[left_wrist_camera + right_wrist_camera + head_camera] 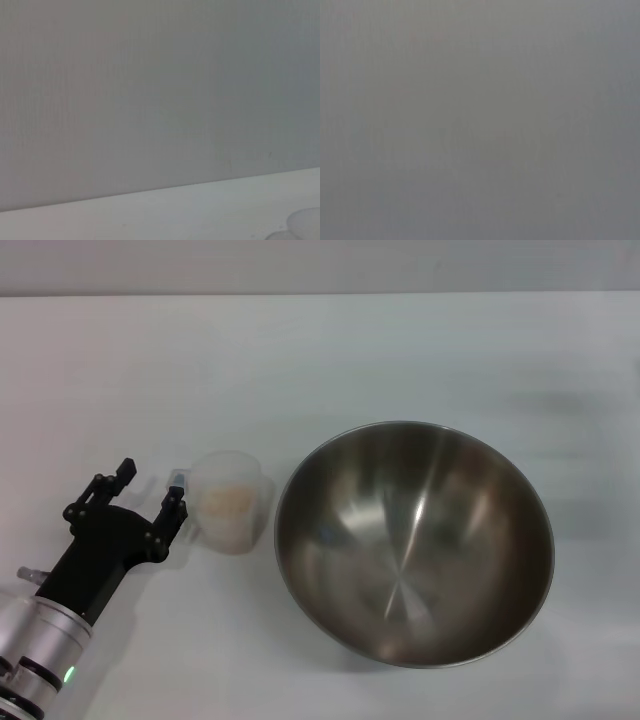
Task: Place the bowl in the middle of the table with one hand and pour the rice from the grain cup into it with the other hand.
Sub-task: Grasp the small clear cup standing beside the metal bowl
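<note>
resting on the white counter (330, 350), a large steel bowl (414, 542) is seen right of centre in the head view, upright, its shiny inside bare. just beside its left rim a small clear cup (232, 502) is stood upright, a narrow strip of counter showing between the two. a mass of pale beige rice (228, 505) is seen through the cup's frosted wall. a side handle is turned from the cup toward the left, where a small dark tip is seen.

the left pincer (148, 493) is reached in from the near left corner on a black-and-silver arm with a green light on the wrist. its two black fingers (173, 513) are spread wide apart and nothing is held between them. the right-hand finger is set right against the cup's handle side; whether it is touching cannot be told. the other finger is stood well off to the left over bare counter.

in the left wrist view a grey wall is shown above a strip of counter, with a pale rounded edge of the cup (304, 222) caught in the corner.

the right pincer is not seen in any view; only a flat grey surface is shown in the right wrist view.
</note>
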You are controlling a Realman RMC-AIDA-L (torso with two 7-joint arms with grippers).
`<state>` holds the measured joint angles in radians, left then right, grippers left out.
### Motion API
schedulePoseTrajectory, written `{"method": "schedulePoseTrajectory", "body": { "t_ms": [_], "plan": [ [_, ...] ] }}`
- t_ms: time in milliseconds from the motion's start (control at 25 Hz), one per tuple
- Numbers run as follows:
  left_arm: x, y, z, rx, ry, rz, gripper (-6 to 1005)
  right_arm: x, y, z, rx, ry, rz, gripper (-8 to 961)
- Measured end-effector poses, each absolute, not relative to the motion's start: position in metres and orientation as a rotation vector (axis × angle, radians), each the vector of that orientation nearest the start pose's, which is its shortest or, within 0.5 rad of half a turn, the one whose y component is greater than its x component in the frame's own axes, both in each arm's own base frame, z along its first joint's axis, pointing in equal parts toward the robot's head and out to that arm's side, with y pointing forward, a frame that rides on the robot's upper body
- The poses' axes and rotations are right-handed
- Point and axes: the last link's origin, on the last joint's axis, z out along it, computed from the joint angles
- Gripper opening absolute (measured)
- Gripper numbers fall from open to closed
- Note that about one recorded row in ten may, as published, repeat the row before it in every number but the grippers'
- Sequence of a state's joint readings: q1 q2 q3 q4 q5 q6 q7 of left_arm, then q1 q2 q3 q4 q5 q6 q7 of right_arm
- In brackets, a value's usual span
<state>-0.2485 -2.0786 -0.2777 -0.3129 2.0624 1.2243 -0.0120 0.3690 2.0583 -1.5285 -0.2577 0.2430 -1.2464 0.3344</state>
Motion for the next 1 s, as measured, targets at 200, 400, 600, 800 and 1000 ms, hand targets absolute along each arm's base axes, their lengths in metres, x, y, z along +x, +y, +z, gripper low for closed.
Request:
{"method": "schedulePoseTrajectory", "body": {
  "t_ms": [200, 400, 600, 800, 1000],
  "plan": [
    [-0.322, 0.240, -0.084, -1.901, -0.528, -0.657, 574, 0.335, 0.336, 0.056, -1.331, 0.518, 0.906, 496],
    [-0.321, 0.240, -0.085, -1.901, -0.529, -0.661, 365, 0.336, 0.336, 0.055, -1.333, 0.526, 0.901, 496],
    [-0.320, 0.241, -0.085, -1.909, -0.520, -0.665, 135, 0.336, 0.337, 0.055, -1.333, 0.526, 0.900, 496],
    [-0.320, 0.242, -0.084, -1.908, -0.515, -0.668, 77, 0.336, 0.337, 0.055, -1.333, 0.526, 0.900, 496],
    [-0.311, 0.251, -0.081, -1.888, -0.483, -0.705, 63, 0.336, 0.337, 0.056, -1.332, 0.525, 0.900, 496]
  ]
}}
